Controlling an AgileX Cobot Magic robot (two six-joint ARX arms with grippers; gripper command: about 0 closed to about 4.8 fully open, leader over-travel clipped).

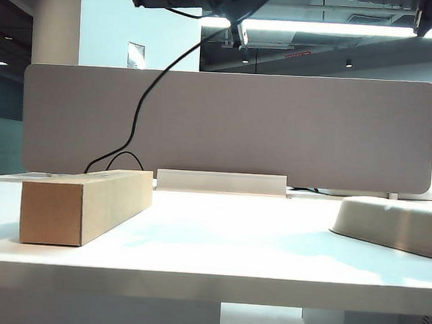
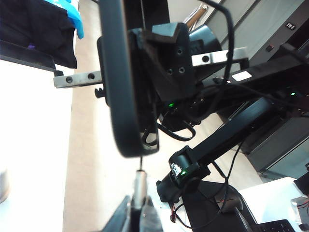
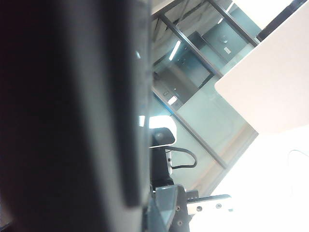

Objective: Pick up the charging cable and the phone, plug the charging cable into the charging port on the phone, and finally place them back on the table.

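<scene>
Left wrist view: plug meets phone edge, both held above the surface

Left wrist view shows the phone [image 2: 118, 92] edge-on, clamped in my right claw [image 2: 159, 63], jaws pressed onto it. The charging cable [image 2: 140, 186] has its silvery plug tip pinched in my left claw [image 2: 137, 215], tip at the phone's short lower edge; the port itself I cannot make out. Right wrist view's left half is filled by the phone's dark body [image 3: 67, 106]. Exterior view: black cord [image 1: 142, 102] hangs from overhead behind the cardboard box [image 1: 81, 205]; beige tray [image 1: 395, 224] at right on the white surface [image 1: 218, 243].
</scene>
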